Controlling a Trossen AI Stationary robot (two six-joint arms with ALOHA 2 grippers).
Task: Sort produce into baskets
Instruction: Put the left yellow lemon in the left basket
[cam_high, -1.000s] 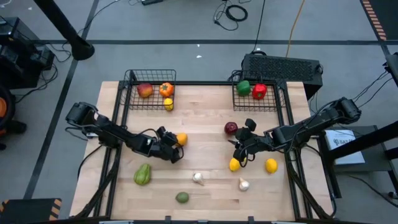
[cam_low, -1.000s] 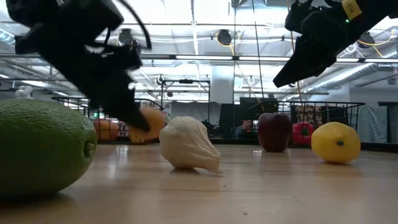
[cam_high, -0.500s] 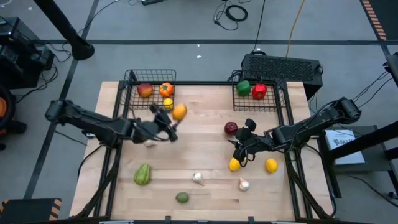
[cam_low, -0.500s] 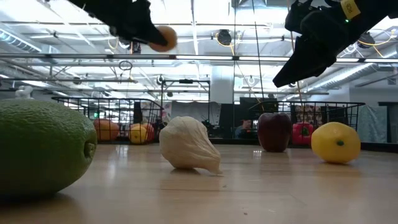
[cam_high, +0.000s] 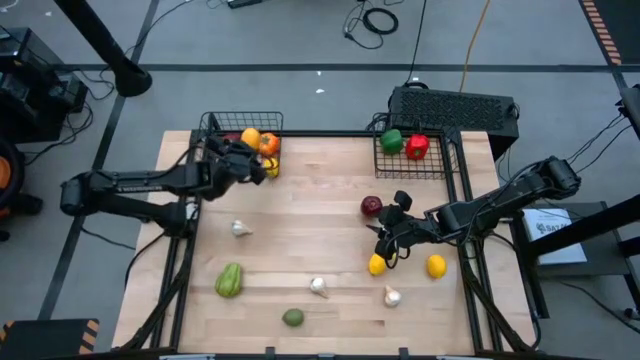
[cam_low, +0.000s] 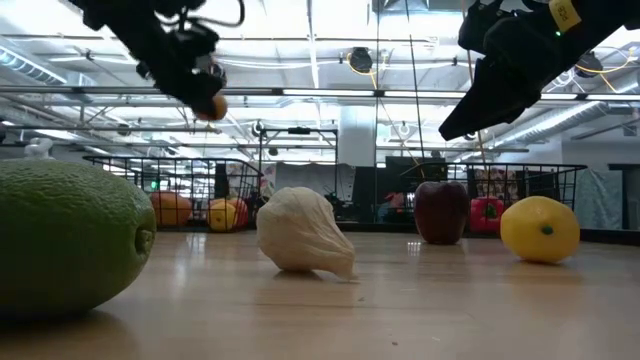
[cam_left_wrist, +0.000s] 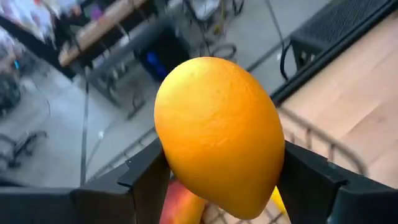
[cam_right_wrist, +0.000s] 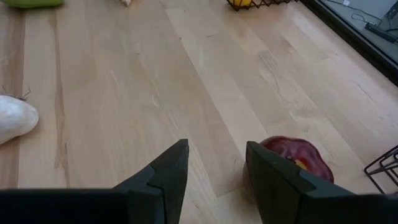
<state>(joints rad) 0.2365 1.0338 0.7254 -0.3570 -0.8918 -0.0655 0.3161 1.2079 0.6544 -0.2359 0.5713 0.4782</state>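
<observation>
An orange citrus fruit (cam_left_wrist: 219, 134) is clamped between the two fingers of the left gripper (cam_high: 246, 152), which is held in the air above the left wire basket (cam_high: 212, 125) at the far left of the table (cam_high: 330, 220). Below the gripper, inside that basket, a tomato (cam_high: 269, 144), a yellow piece (cam_high: 271, 168) and a reddish fruit, partly hidden by the arm, are seen. In the low view the gripper (cam_low: 205, 100) is raised well above the tabletop with the orange fruit in it.

The right gripper (cam_high: 388, 240) is held low over the table with its fingers parted and nothing between them. A dark red apple (cam_right_wrist: 296, 157) lies just beyond its fingertips, and a lemon (cam_high: 377, 264) lies right beside it. Farther off, another lemon (cam_high: 436, 266) and a garlic bulb (cam_high: 392, 296) are seen. The right wire basket (cam_high: 450, 170), well beyond this gripper, is loaded with a green pepper (cam_high: 392, 141) and a red pepper (cam_high: 417, 147).

Scattered between the arms are two more garlic bulbs (cam_high: 240, 229) (cam_high: 318, 287), a green vegetable (cam_high: 229, 280) and a lime (cam_high: 292, 318).
</observation>
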